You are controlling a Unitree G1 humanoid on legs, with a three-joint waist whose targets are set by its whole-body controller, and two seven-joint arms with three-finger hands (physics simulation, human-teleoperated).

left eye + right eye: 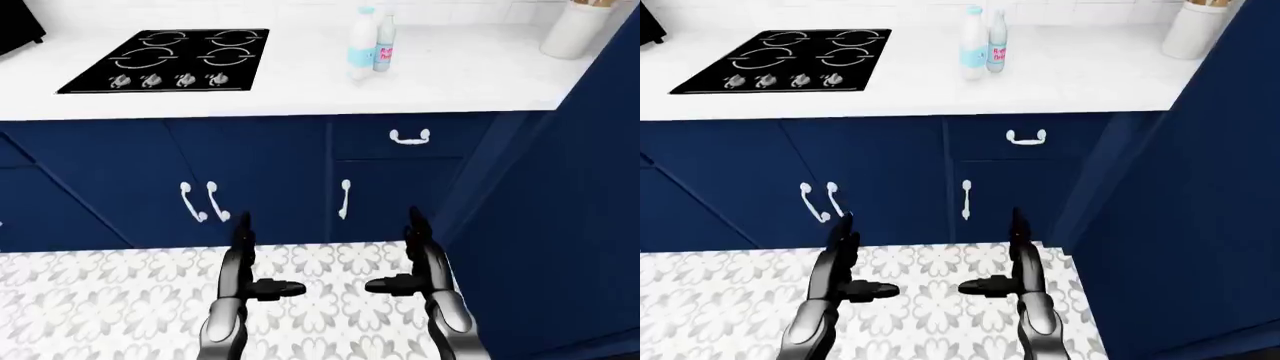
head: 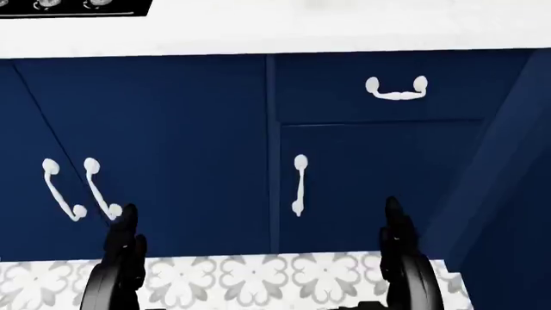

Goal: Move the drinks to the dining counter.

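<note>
Two drink bottles (image 1: 370,43) upright — touching — on counter (image 1: 450,75).

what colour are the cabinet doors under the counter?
Dark navy blue cabinet doors with white handles; clearest in the head view.

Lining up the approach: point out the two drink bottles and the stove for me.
Taller white bottle (image 1: 363,43), left-eye view, on its light blue label.
Shorter bottle with pink label (image 1: 385,51), left-eye view, on the label.
Stove (image 1: 170,60), left-eye view, on the black glass between the burners.
</note>
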